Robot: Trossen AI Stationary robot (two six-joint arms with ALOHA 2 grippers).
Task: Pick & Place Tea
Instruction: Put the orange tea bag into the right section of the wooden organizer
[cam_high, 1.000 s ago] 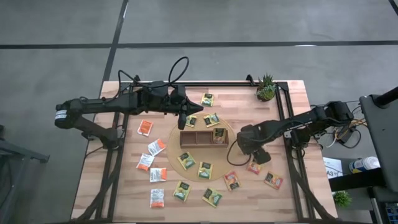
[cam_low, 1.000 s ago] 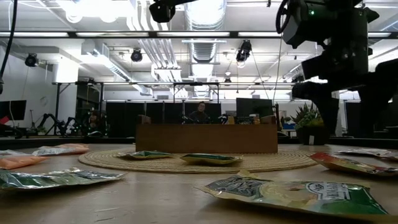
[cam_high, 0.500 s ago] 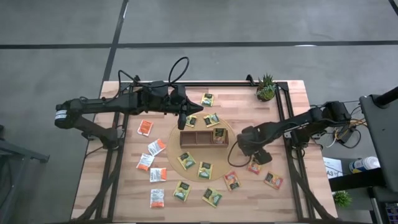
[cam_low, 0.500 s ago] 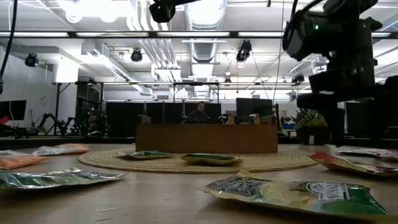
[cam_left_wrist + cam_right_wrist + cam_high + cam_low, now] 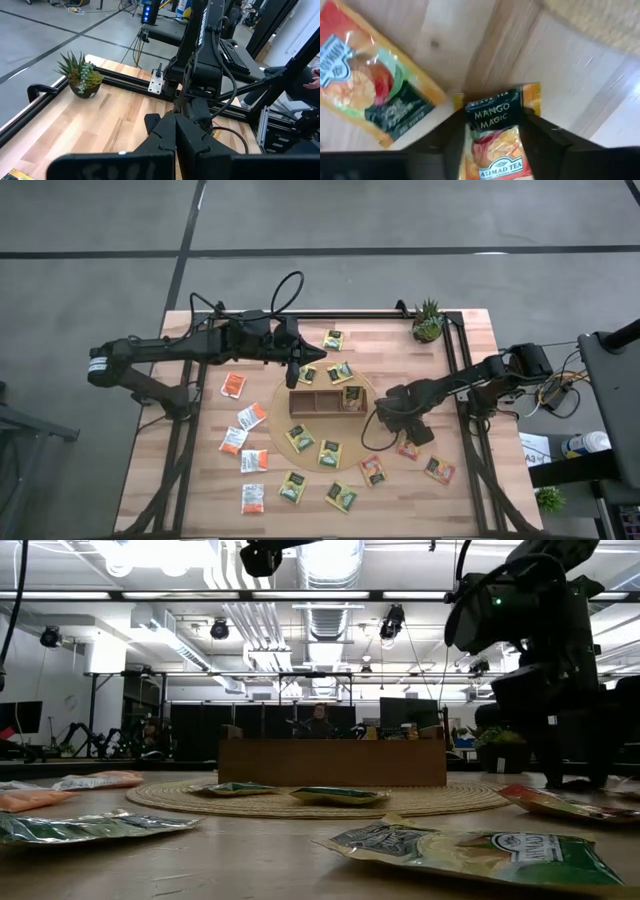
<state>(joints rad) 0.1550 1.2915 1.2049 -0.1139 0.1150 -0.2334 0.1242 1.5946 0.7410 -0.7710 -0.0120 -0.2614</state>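
Right end effector (image 5: 492,137) straddles the orange Mango Magic sachet (image 5: 501,131) flat on the table (image 5: 380,340) beside the mat — fingers either side, grip unconfirmed. Light, slick — pinch its edges.

L arm stretched along bench's far edge, left gripper (image 5: 292,370) closed, raised; R arm reaching in from right edge, right gripper (image 5: 408,442) low, fingers (image 5: 545,145) straddling sachet (image 5: 500,135).

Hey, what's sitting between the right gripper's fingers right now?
In the right wrist view, a Mango Magic tea sachet lies between the right gripper fingers on the wooden table.
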